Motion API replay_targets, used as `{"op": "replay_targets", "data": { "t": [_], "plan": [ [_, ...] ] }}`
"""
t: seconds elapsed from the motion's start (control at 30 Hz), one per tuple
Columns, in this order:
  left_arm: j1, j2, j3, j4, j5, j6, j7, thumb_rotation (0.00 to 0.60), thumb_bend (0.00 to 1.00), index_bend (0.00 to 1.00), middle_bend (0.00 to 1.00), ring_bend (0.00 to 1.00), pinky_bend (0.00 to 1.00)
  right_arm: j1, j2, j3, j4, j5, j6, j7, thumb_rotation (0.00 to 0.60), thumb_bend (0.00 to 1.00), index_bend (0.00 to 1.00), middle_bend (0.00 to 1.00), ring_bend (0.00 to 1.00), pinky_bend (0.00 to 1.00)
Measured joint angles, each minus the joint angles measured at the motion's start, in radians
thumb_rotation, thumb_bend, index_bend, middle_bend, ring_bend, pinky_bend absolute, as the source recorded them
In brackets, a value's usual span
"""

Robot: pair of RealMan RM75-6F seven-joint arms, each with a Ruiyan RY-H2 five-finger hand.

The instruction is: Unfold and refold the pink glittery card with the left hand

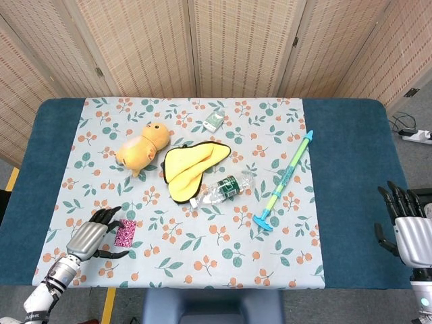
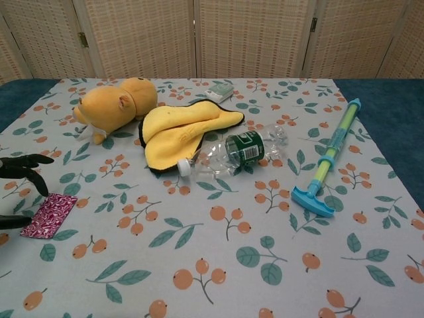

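Observation:
The pink glittery card (image 1: 125,232) (image 2: 49,215) lies folded and flat on the floral cloth near the front left. My left hand (image 1: 93,235) (image 2: 20,177) hovers just left of it, open, its dark fingers spread over the card's left edge and the thumb below; contact cannot be told. My right hand (image 1: 406,229) hangs open off the table's right edge, holding nothing, and is absent from the chest view.
An orange plush toy (image 1: 141,146), a yellow cloth (image 1: 190,166), a lying plastic bottle (image 1: 223,188), a blue-green pump toy (image 1: 285,179) and a small green-white box (image 1: 214,121) sit across the middle and back. The floral tablecloth (image 1: 223,250) covers a blue table.

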Motion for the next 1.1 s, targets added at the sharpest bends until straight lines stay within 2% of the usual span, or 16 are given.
{"op": "replay_targets", "data": {
  "t": [0.53, 1.1],
  "plan": [
    [-0.006, -0.084, 0.022, 0.081, 0.002, 0.004, 0.07, 0.221, 0.14, 0.34, 0.0, 0.0, 0.0, 0.006, -0.005, -0.002, 0.0, 0.001, -0.01, 0.001, 0.6, 0.52, 0.0, 0.0, 0.0, 0.0],
    [-0.002, -0.084, 0.021, 0.102, -0.073, -0.023, 0.106, 0.223, 0.14, 0.34, 0.0, 0.0, 0.0, 0.008, -0.002, -0.001, -0.011, 0.004, -0.012, -0.009, 0.6, 0.52, 0.0, 0.0, 0.0, 0.0]
  ]
}}
